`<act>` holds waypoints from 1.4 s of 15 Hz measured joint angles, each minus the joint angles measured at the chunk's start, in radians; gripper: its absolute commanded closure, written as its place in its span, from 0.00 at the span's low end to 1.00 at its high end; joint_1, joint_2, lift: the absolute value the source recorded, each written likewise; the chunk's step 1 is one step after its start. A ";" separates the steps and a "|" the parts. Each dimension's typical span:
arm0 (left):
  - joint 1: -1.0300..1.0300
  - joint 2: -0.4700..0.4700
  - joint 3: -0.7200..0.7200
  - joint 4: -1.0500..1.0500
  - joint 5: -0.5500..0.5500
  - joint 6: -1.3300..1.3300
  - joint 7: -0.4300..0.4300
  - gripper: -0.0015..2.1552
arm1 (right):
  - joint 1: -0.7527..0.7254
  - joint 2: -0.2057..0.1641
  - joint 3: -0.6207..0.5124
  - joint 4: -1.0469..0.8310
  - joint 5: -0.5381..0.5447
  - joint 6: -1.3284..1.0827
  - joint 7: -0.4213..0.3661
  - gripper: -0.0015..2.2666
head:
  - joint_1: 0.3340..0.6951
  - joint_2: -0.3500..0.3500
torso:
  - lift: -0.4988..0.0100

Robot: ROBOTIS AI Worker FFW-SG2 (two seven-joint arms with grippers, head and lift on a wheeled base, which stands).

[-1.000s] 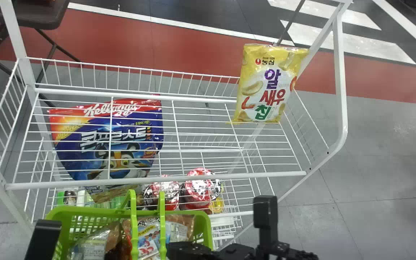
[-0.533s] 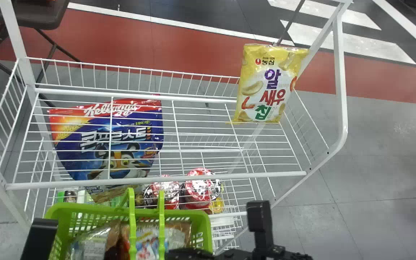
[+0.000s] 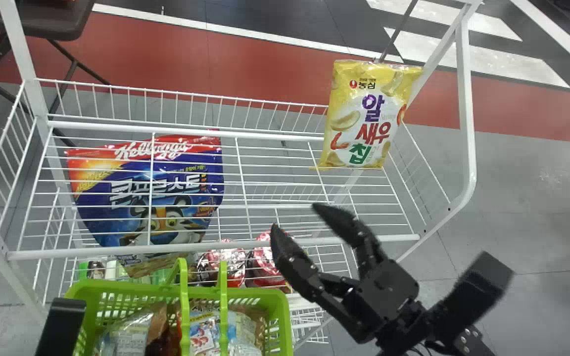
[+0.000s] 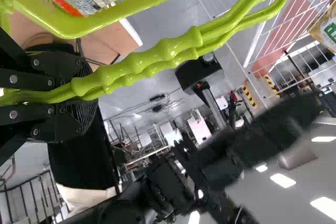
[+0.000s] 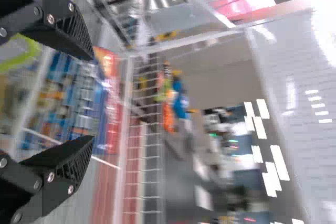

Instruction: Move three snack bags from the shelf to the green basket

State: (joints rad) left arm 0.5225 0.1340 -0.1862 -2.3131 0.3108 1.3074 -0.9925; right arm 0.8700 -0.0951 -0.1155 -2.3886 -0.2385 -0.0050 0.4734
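Right gripper (image 3: 296,217): fingers parted with nothing between them, near the front rail (image 3: 166,248); likely bound for the last bag.
Shelf (image 3: 436,58): the rail must be cleared from above; reaching room lies over the wires, narrowing at the far right post.
Green basket (image 3: 285,301): held against the shelf's near side, presumably for a short carry; packets (image 3: 206,330) inside.
Blue pouch (image 3: 141,193): under the upper wires, probably not wanted.
Yellow snack bag (image 3: 364,116): at the upper shelf's far right, seemingly propped upright, so its front faces the robot.
Handles (image 4: 157,59): clamped together by the left gripper (image 4: 88,96), likely steadying the basket; they could snag a lowered bag.
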 measured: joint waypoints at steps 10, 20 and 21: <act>0.007 0.018 0.013 0.003 0.012 -0.001 -0.032 0.85 | 0.080 -0.007 0.170 -0.027 0.095 0.041 -0.291 0.03 | 1.00 0.00 | 0.89; 0.017 0.022 0.028 -0.005 0.022 -0.004 -0.045 0.85 | 0.084 0.000 0.165 -0.039 0.096 0.053 -0.288 0.03 | 1.00 0.00 | 0.89; 0.017 0.022 0.028 -0.005 0.022 -0.005 -0.045 0.85 | 0.084 0.000 0.164 -0.038 0.096 0.053 -0.288 0.03 | 1.00 0.00 | 0.89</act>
State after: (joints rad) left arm 0.5400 0.1564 -0.1581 -2.3179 0.3329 1.3029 -1.0370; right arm 0.9541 -0.0956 0.0487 -2.4267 -0.1426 0.0484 0.1856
